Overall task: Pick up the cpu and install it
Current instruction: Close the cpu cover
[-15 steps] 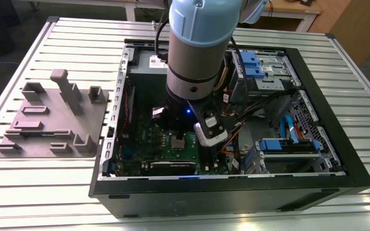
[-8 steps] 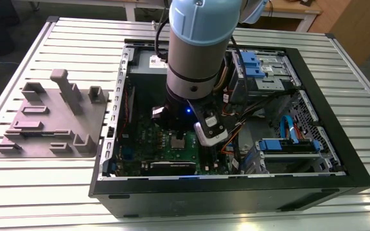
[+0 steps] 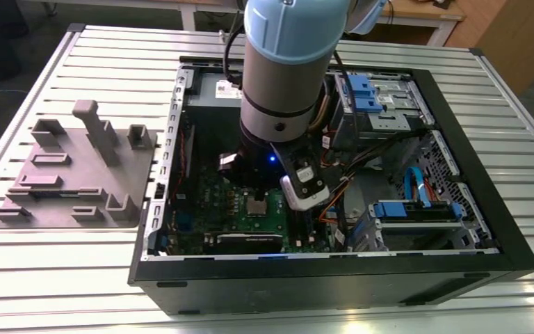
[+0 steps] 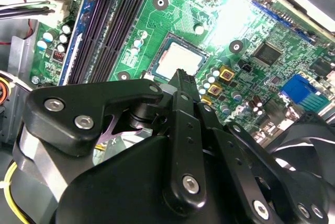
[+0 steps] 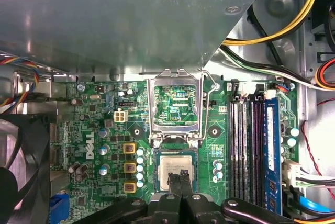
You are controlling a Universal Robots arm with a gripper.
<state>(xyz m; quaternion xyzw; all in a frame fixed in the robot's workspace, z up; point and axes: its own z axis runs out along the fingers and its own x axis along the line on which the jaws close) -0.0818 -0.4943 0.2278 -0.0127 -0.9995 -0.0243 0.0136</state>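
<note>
The cpu (image 5: 176,168) has a smooth, silvery metal top with a dull sheen, seated in the glossy green motherboard (image 5: 104,130). Just beside it the open socket frame (image 5: 175,103) is bright bare metal. The gripper (image 5: 181,179) fingers look like matt black plastic with shiny steel screws. Around the motherboard, the computer case (image 3: 489,229) is matt black outside, standing on a ribbed, pale metal table (image 3: 44,278)

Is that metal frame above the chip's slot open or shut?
Open. In the first wrist view the socket frame stands flipped up off the socket, and the cpu lies uncovered in it, on the motherboard.
</note>
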